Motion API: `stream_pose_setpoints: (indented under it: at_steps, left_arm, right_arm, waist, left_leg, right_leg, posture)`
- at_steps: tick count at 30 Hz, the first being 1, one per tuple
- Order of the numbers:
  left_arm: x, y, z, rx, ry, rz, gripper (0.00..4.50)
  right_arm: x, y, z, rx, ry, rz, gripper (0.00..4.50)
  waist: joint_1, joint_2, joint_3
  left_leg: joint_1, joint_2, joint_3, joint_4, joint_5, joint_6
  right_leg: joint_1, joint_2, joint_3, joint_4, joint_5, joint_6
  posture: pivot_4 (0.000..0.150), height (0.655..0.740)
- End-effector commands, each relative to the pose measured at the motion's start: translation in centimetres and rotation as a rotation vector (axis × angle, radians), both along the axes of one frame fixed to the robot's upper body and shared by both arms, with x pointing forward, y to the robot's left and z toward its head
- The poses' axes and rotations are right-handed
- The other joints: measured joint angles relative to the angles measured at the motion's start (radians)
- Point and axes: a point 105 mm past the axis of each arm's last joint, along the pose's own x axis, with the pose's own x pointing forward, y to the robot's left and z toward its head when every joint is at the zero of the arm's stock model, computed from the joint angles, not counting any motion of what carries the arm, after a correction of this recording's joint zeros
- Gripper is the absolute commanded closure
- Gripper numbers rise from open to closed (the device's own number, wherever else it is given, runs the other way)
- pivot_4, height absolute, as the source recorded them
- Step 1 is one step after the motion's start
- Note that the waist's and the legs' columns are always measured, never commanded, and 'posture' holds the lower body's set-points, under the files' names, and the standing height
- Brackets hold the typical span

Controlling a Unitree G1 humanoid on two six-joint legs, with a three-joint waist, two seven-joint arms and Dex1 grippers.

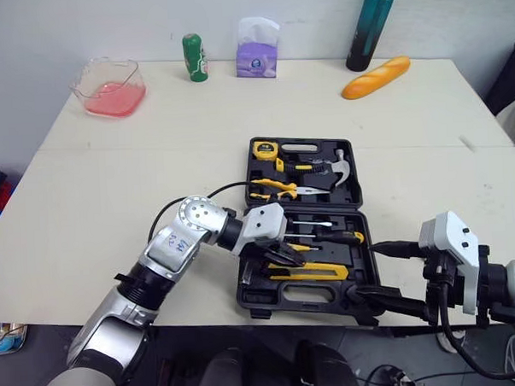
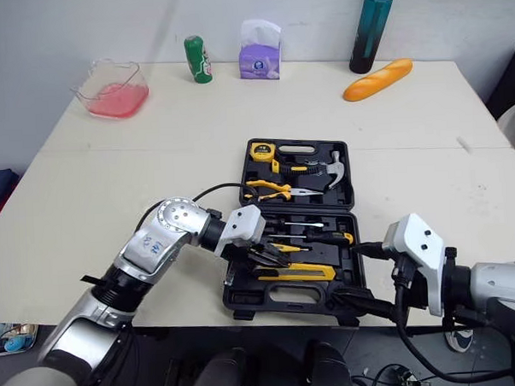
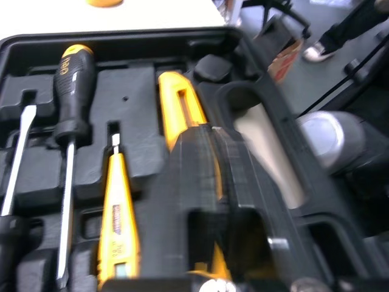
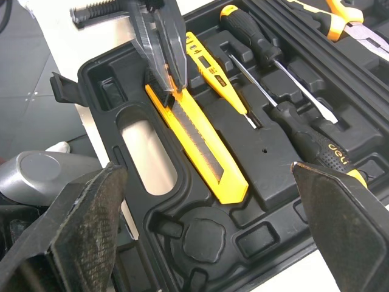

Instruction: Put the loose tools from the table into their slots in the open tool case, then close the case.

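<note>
An open black plastic tool case sits on the cream desk. The left tool is closed at the left end of a yellow box cutter lying in its slot in the near half; the right wrist view shows this close up. The right tool hangs spread wide at the case's near right corner. The eye views show a yellow tape measure in the far half.
</note>
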Motion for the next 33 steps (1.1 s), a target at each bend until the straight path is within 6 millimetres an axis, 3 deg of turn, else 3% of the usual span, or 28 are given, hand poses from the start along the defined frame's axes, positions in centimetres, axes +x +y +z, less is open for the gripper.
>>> stream_pose_setpoints:
  at_steps: [1,4,8,13,15,18,20,22,24,26,29,33]
  left_arm:
    - [0.2,-0.6,-0.3,-0.006,-0.032,0.0,4.48]
    - [0.3,-0.7,-1.4,0.026,-0.05,0.002,4.48]
    - [0.4,0.6,-4.7,0.229,-0.056,0.001,4.48]
    - [0.6,0.5,-5.4,0.279,-0.066,0.01,4.48]
    - [0.5,0.2,-4.9,0.239,-0.065,0.004,4.48]
    - [0.7,0.1,-2.3,0.103,-0.016,0.036,4.48]
    - [0.7,0.4,0.2,-0.031,-0.021,0.049,3.86]
    - [0.5,2.4,3.3,-0.173,0.026,0.102,3.21]
    - [0.4,5.2,4.9,-0.227,0.058,0.18,2.25]
    - [0.3,7.7,5.2,-0.233,0.076,0.267,1.41]
    - [1.0,13.5,4.9,-0.259,0.132,0.514,0.04]
    - [1.3,21.1,3.9,-0.192,0.139,0.795,0.01]
  right_arm:
    - [0.1,0.0,0.4,-0.003,-0.018,0.009,0.0]
    - [0.0,0.0,0.4,-0.006,-0.018,0.009,0.0]
    - [0.1,0.0,0.4,-0.005,-0.019,0.006,0.0]
    - [0.1,0.0,0.4,-0.006,-0.019,0.0,0.0]
    - [0.1,-0.1,0.3,-0.006,-0.019,-0.006,0.0]
    - [0.3,-0.6,0.3,-0.008,-0.026,-0.037,0.0]
    - [0.5,-1.1,0.4,-0.003,-0.035,-0.07,0.0]
    - [0.5,-2.4,0.8,0.004,-0.046,-0.127,0.0]
    - [0.4,-4.0,1.2,0.012,-0.056,-0.194,0.0]
    - [0.3,-5.5,1.4,0.028,-0.061,-0.261,0.0]
    - [-0.5,-9.6,1.1,0.011,-0.068,-0.426,0.0]
    - [-2.4,-14.9,1.2,-0.069,-0.069,-0.614,0.0]
  waist:
    - [-0.001,0.0,0.0]
    - [-0.004,0.0,0.0]
    - [-0.004,0.0,0.0]
    - [-0.004,0.0,-0.002]
    - [-0.004,-0.001,-0.002]
    - [-0.004,-0.001,-0.002]
    - [-0.005,0.0,-0.002]
    - [-0.009,0.0,-0.001]
    - [-0.01,0.0,-0.001]
    - [-0.012,0.0,-0.001]
    - [-0.013,0.001,-0.002]
    - [-0.007,0.002,-0.001]
  left_leg:
    - [0.0,0.0,0.0,0.0,0.0,0.0]
    - [0.0,0.0,0.0,0.0,0.0,0.0]
    - [0.001,0.0,0.0,0.0,0.0,0.0]
    - [0.002,0.0,0.0,0.0,0.0,0.0]
    - [0.002,0.0,0.0,0.0,0.0,0.0]
    - [0.002,0.0,0.0,0.0,0.0,0.0]
    - [0.002,0.0,0.0,0.0,0.0,0.0]
    - [0.0,0.001,0.0,0.0,0.0,0.0]
    - [0.0,0.002,-0.001,0.0,0.0,0.0]
    - [0.0,0.002,0.0,0.0,0.0,-0.001]
    - [0.002,0.002,0.0,-0.002,0.0,-0.001]
    - [0.002,0.001,0.001,-0.002,0.0,-0.001]
  right_leg:
    - [0.0,0.0,0.0,0.0,0.0,0.0]
    - [0.0,0.0,0.0,0.0,0.0,0.0]
    - [0.001,0.0,0.0,0.0,0.0,0.0]
    - [0.001,0.0,0.0,0.0,0.0,0.0]
    - [0.002,0.0,0.0,0.0,0.0,0.0]
    - [0.002,-0.001,0.0,0.0,0.0,0.0]
    - [0.001,-0.001,0.0,0.0,0.0,0.0]
    - [0.0,-0.001,0.0,0.0,0.0,0.0]
    - [0.0,-0.001,0.0,0.0,0.0,0.0]
    - [0.0,-0.001,0.0,0.0,0.0,0.0]
    - [0.001,0.0,0.0,0.0,0.0,0.0]
    - [0.0,0.001,0.001,0.0,0.0,0.0]
  posture:
    - [0.15,0.7348]
    - [0.15,0.7348]
    - [0.15,0.7348]
    - [0.15,0.7348]
    - [0.15,0.7348]
    - [0.15,0.7348]
    - [0.15,0.7348]
    - [0.15,0.7348]
    - [0.15,0.7348]
    - [0.15,0.7348]
    - [0.15,0.7348]
    - [0.15,0.7348]
